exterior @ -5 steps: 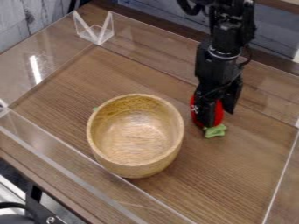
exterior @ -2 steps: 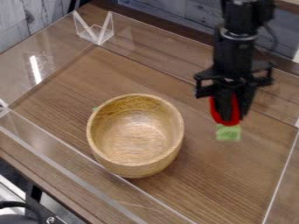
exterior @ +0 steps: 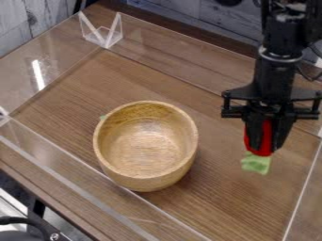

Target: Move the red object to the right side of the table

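The red object point(exterior: 261, 141), a small toy strawberry with its green leafy tip point(exterior: 257, 164) hanging downward, is clamped in my gripper point(exterior: 262, 137), lifted a little above the table point(exterior: 138, 80). My gripper points straight down, shut on the red body, over the right part of the tabletop, to the right of the wooden bowl. The black fingers point(exterior: 247, 127) hide part of the strawberry's sides.
A tan wooden bowl point(exterior: 147, 143) stands near the middle front of the table. Low clear acrylic walls point(exterior: 44, 66) edge the tabletop; the right wall point(exterior: 307, 193) is close to my gripper. A clear triangular stand point(exterior: 101, 30) sits at the far left.
My gripper closed on the red object, lifted it off the wood, rolled about its axis, and carried it rightward and toward the front of the table.
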`<state>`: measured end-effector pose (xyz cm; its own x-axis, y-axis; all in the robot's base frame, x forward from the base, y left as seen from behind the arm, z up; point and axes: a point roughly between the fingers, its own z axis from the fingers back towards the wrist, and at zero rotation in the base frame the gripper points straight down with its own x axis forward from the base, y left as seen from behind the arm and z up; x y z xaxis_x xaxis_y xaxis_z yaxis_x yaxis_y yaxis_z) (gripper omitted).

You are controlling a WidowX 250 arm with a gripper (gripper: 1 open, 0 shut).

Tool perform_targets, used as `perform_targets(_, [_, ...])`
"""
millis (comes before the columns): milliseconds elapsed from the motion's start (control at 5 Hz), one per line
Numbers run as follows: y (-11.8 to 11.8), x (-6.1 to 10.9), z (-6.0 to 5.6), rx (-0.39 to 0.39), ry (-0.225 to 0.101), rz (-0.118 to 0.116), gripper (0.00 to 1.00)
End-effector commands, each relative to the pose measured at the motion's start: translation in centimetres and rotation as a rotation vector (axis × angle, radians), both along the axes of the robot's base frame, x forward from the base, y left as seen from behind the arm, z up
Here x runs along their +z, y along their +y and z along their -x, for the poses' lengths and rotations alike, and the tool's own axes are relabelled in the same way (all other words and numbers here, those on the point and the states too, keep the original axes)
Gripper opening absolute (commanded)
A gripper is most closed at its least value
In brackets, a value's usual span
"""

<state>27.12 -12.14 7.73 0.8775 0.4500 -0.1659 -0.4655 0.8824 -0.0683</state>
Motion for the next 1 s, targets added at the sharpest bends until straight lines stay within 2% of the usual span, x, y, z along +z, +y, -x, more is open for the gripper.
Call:
perform_targets(0, [-0.9,-0.1,0.9,-0.045,-0.02,0.005,0.0])
perform_targets(200, [-1.7,-1.1,1.7,-0.08,-0.015,0.007,0.0])
perform_targets(600, [0.1,-1.2,0.9,-0.23,-0.023,0.02,0.0])
perform_targets(800, [-0.5,-2.1,1.1,-0.318,-0.033,0.026,0.0])
